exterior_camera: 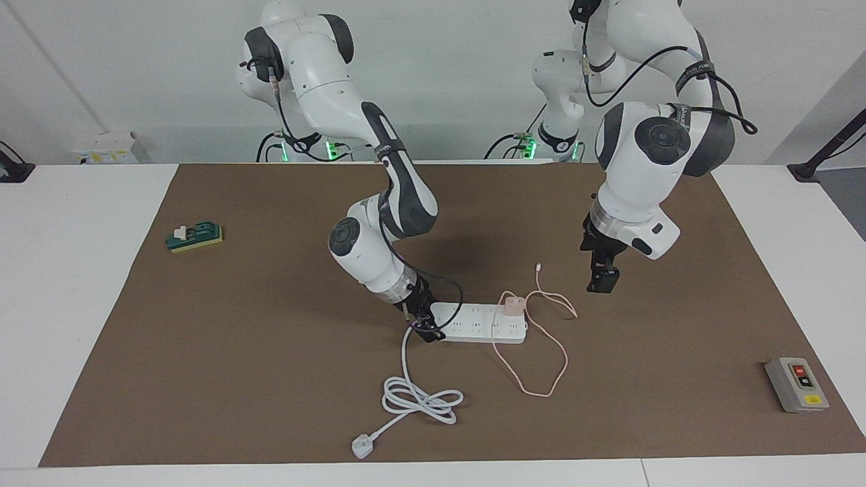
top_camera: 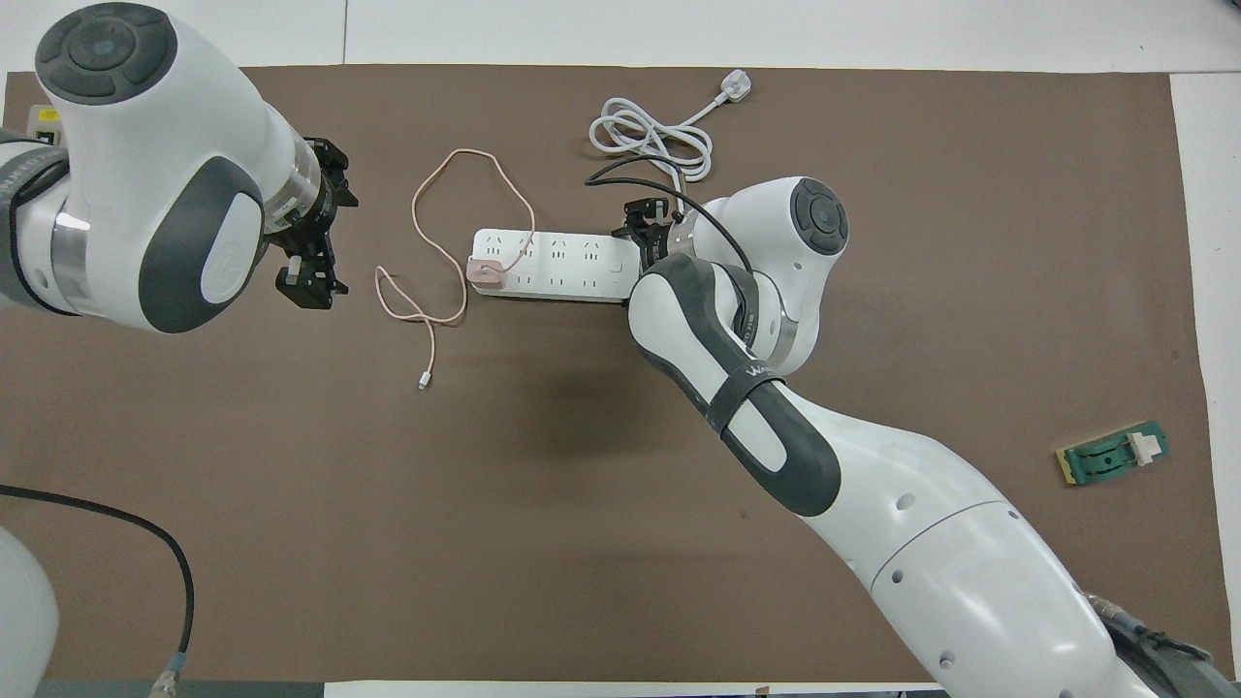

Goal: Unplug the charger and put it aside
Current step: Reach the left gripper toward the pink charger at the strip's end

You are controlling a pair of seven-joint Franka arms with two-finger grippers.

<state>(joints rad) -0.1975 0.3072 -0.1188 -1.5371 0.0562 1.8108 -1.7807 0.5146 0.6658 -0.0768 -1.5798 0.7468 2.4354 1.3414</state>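
The pale pink charger (exterior_camera: 512, 306) (top_camera: 485, 273) is plugged into the white power strip (exterior_camera: 480, 323) (top_camera: 553, 262), at the strip's end toward the left arm. Its thin pink cable (exterior_camera: 541, 368) (top_camera: 436, 194) loops loosely over the brown mat. My right gripper (exterior_camera: 427, 329) (top_camera: 645, 228) is down at the strip's other end, where the cord leaves, shut on the strip across its width. My left gripper (exterior_camera: 602, 283) (top_camera: 308, 286) hangs open above the bare mat beside the cable loops, a short way from the charger, with nothing in it.
The strip's thick white cord (exterior_camera: 419, 399) (top_camera: 650, 131) lies coiled farther from the robots and ends in a plug (exterior_camera: 363, 446). A grey box with a red button (exterior_camera: 796, 384) sits toward the left arm's end. A small green block (exterior_camera: 195, 237) (top_camera: 1113, 456) lies toward the right arm's end.
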